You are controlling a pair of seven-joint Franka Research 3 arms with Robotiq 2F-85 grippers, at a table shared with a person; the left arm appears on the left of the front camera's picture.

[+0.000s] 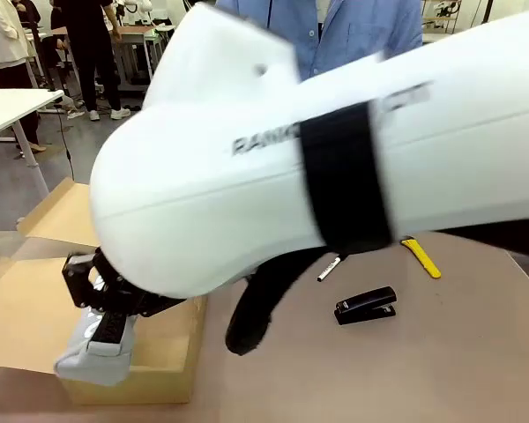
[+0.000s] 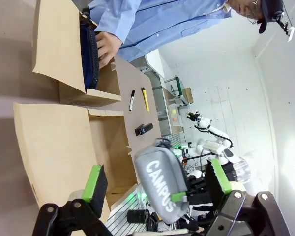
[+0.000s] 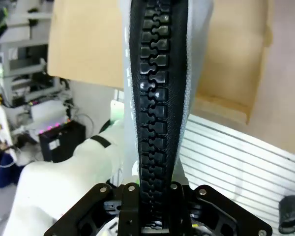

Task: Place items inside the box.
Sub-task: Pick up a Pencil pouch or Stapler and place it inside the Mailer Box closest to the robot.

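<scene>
My right gripper is shut on a grey zip pencil case lettered "CAMPUS", holding it over the left part of the open cardboard box. The right wrist view looks straight down the case's black zipper, which runs between the jaws. In the left wrist view my left gripper stands open above the box, apart from the grey case. A navy case stands in a second, farther box under the person's hand. A black stapler and a black-capped white marker lie on the table.
My right arm reaches across most of the front view from the right. A yellow utility knife lies beyond the stapler. The box's flaps are spread open at the left. The person in a blue shirt stands at the far side.
</scene>
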